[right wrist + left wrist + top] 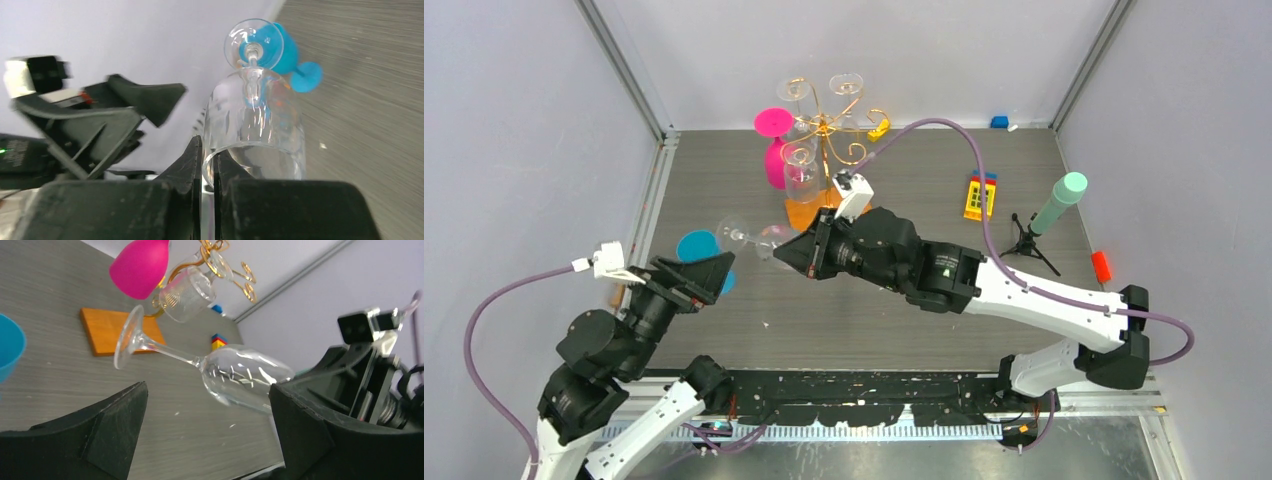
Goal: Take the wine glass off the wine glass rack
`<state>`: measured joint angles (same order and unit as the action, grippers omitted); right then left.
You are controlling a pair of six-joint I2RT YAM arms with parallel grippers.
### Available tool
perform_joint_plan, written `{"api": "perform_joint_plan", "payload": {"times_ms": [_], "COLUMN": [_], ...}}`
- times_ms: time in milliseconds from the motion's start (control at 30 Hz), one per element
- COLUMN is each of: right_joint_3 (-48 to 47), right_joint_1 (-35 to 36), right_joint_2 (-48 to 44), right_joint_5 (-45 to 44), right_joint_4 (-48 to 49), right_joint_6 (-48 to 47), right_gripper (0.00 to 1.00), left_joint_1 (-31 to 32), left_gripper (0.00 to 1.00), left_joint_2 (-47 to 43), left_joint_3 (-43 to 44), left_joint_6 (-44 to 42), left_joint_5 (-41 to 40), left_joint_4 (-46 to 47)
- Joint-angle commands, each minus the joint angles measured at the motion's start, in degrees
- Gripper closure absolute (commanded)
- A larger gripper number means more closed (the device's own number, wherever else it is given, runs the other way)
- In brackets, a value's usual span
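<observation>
R claw point(210, 156) nipping wine glass point(255, 120) rim, horiz.

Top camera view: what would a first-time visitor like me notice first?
A clear wine glass hangs sideways in mid-air over the left part of the table, its rim pinched by the right gripper, with the left gripper open beside its foot. Behind it stands the gold wire wine glass rack, a bright pink glass hung on it.

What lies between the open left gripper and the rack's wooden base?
The clear wine glass, held sideways with its rim pinched in the right gripper, crosses that stretch; the top external view shows it best.
</observation>
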<state>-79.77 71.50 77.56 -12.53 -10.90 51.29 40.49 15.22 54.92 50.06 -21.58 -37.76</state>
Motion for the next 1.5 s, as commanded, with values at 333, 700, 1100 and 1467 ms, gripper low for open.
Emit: {"api": "perform_joint_plan", "payload": {"times_ms": [333,700,1100,1467], "right_joint_3": [-31.2,-53.7,-58.6,-66.0], "right_joint_1": [0.1,0.1,-0.5,-0.9], "right_joint_2": [19.3,43.9,49.9,54.7], "right_joint_5": [-2.6,2.6,6.5,5.2], "right_joint_4": [-42.8,-54.6,-56.4,-61.1], "right_joint_6": [-14.1,-18.2,-18.5,-23.1], "right_gripper": [1.0,1.0,0.99,0.75], "left_joint_1": [0.0,0.0,0.0,0.0], "left_gripper": [0.06,0.07,0.07,0.07], "left_joint_2": [-6.9,-7.7,-8.9,-7.4], "left_joint_3": [5.8,12.1,10.9,8.9], "left_joint_6": [-26.8,-29.3,-30.1,-29.2], "left_joint_5": [-11.8,-18.3,-19.1,-17.4], "left_joint_4": [-7.2,-15.2,-14.9,-14.1]}}
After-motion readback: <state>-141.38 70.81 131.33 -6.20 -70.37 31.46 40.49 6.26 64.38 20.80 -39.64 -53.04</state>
